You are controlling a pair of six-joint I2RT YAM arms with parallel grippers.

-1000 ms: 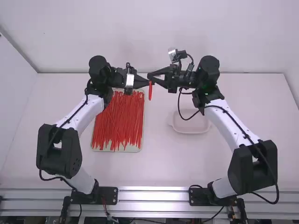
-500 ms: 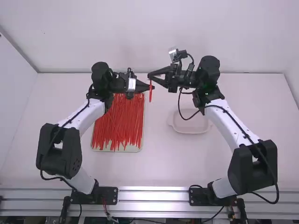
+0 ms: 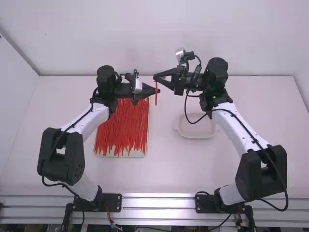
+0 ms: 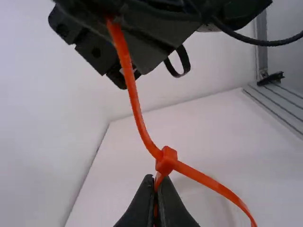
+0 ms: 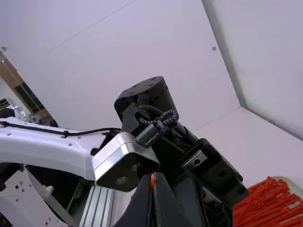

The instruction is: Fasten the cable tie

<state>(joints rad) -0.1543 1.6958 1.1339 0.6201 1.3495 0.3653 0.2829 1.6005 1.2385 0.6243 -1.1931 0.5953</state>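
Note:
An orange-red cable tie (image 3: pixel 156 96) hangs in the air between both grippers, above the far end of the tray. My left gripper (image 3: pixel 154 90) is shut on the tie just below its square head (image 4: pixel 166 160). From the head the strap (image 4: pixel 135 101) rises to my right gripper (image 3: pixel 156 77), which is shut on the strap's upper end (image 5: pixel 152 180). The loose tail (image 4: pixel 222 191) runs out of the head to the side and down. In the right wrist view the left arm's gripper (image 5: pixel 204 171) sits close in front of my own fingers.
A pale tray (image 3: pixel 145 153) holds a heap of several red cable ties (image 3: pixel 123 125) on the left half of the table. A shallow white dish (image 3: pixel 195 126) lies right of the middle. The table's back wall stands just behind the grippers.
The left gripper has moved down a little, and the two tips now stand close together at the tie. The right arm has barely shifted.

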